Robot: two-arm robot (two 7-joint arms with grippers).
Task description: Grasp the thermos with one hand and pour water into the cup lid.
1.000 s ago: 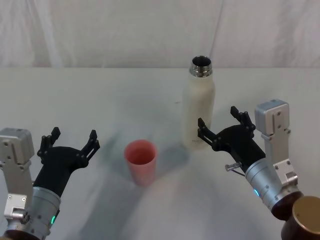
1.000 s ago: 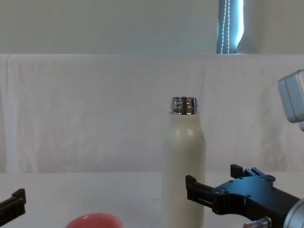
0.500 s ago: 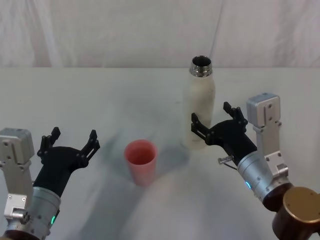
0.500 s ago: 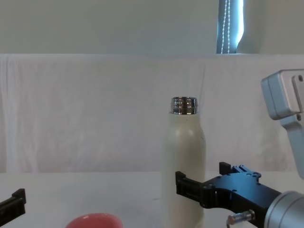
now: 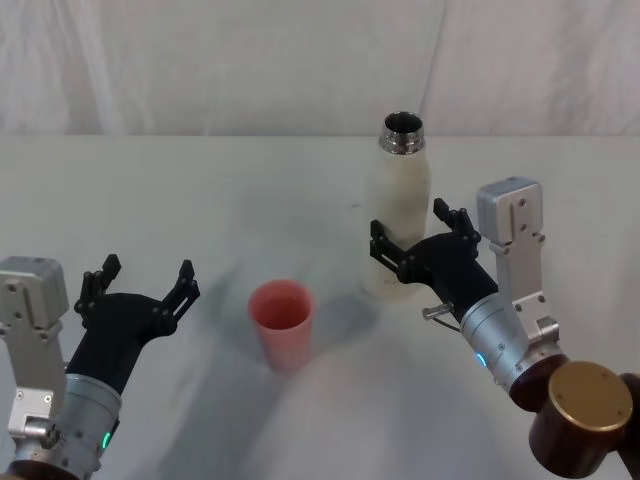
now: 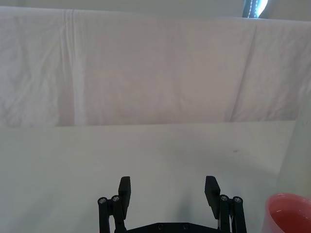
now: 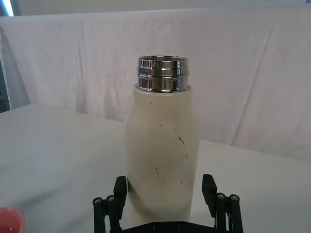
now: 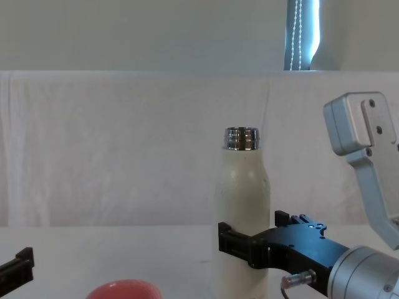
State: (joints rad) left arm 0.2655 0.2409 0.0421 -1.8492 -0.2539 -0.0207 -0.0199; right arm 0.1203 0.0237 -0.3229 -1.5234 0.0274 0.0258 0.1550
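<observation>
One thermos (image 5: 398, 215) stands upright right of centre in the head view, long axis vertical, open steel neck pointing up. The right gripper (image 5: 412, 238) is spread open, jaws flanking its lower body. One cup lid (image 5: 282, 322) sits mouth-up, lower centre. The left gripper (image 5: 140, 282), lower left, is spread open, holding nothing.

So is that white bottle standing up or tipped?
Upright: the thermos stands on the table, its open steel neck pointing straight up.
</observation>
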